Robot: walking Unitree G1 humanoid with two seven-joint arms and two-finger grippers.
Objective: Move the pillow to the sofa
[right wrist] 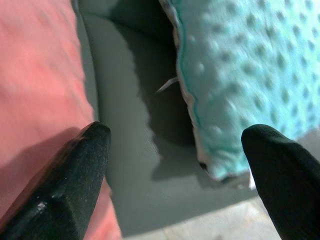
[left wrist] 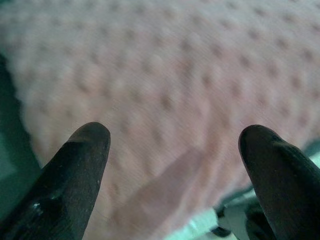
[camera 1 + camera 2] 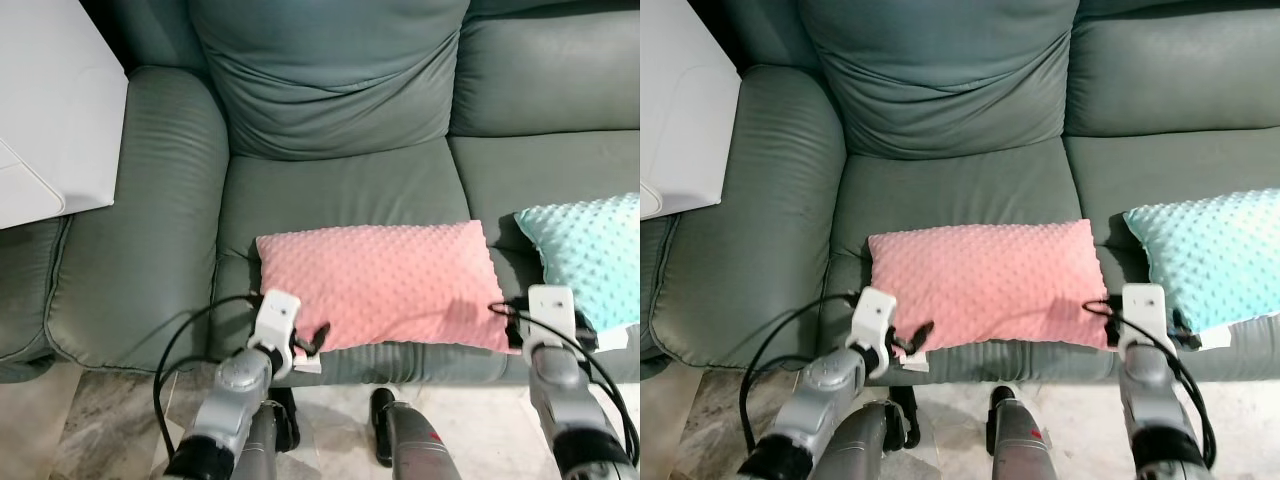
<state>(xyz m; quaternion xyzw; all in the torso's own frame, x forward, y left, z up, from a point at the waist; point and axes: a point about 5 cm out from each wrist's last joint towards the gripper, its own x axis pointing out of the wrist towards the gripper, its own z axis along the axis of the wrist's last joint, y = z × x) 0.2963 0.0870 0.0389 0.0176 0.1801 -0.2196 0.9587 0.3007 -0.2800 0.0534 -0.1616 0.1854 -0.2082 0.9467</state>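
Your pink pillow (image 3: 385,285) already lies flat on the sofa (image 3: 340,190) seat, near its front edge, so the task looks nearly done. Both pincers are open and gripping nothing: left pincer (image 3: 312,340) at the pillow's front-left corner, right pincer (image 3: 503,310) at its right edge. A teal pillow (image 3: 590,255) sits just beside; back straight out.

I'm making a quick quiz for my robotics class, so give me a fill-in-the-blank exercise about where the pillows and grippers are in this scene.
1. The pink pillow lies on the seat of the green ____.
2. On the robot's right lies a second pillow, coloured ____.
3. The left gripper has its fingers ____, pointing at the pink pillow.
4. The right gripper points at the gap ____ the two pillows.

Missing words: sofa; turquoise; open; between
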